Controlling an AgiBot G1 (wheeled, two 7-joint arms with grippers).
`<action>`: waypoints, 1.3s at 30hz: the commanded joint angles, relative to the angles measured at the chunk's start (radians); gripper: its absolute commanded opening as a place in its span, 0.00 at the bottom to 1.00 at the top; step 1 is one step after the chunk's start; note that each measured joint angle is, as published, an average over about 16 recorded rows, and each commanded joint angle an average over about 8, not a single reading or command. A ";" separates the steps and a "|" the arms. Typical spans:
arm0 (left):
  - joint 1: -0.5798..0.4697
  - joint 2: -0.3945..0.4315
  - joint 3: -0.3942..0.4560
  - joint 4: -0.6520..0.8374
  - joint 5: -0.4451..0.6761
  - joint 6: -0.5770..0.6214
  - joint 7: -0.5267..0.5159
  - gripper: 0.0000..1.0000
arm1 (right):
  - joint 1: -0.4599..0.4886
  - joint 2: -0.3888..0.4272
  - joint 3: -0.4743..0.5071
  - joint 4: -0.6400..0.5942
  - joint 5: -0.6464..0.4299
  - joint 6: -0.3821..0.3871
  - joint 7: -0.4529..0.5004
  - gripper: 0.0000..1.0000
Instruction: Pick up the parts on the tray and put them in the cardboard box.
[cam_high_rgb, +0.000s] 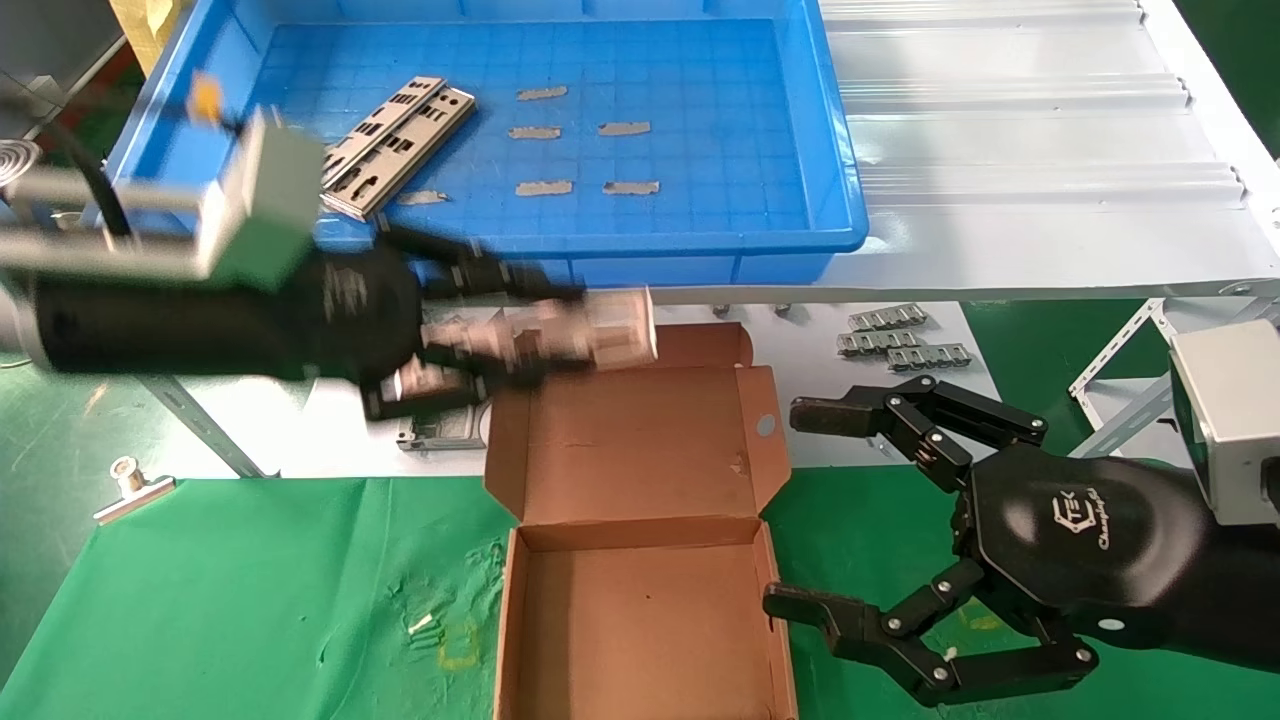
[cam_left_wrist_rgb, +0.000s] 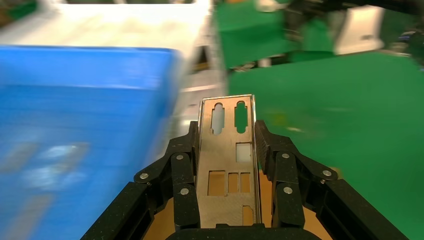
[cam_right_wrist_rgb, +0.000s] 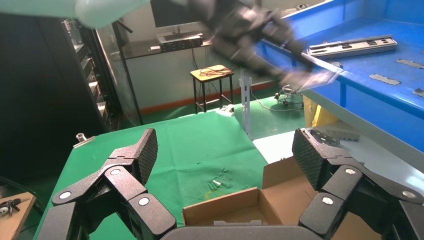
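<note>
Metal fills the left claw: its two black fingers press the long edges of one punched silver plate, which sticks out lengthwise past the fingertips. In the head view this left claw hangs just in front of the near wall of the blue tray, over the back edge of the cardboard box's raised flap, with the gripped plate reaching toward the box's middle. The cardboard box lies open on the green cloth, its bottom half bare brown. Behind the claw, two more parts rest stacked side by side at the tray's near left, angled across the grid floor. Five small plain grey strips lie spread over the tray's centre, apart from the plates. The tray sits on the raised metal shelf. Bent metal brackets lie in a small group on the lower white surface, right of the flap. A silver clip rests at the cloth's left edge. The right claw hovers beside the box's right wall, fingers spread wide and holding nothing.
</note>
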 joint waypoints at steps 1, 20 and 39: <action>0.068 -0.030 0.019 -0.117 -0.038 -0.003 -0.013 0.00 | 0.000 0.000 0.000 0.000 0.000 0.000 0.000 1.00; 0.450 0.115 0.125 -0.290 0.185 -0.446 0.027 0.42 | 0.000 0.000 0.000 0.000 0.000 0.000 0.000 1.00; 0.435 0.187 0.149 -0.226 0.222 -0.485 0.018 1.00 | 0.000 0.000 0.000 0.000 0.000 0.000 0.000 1.00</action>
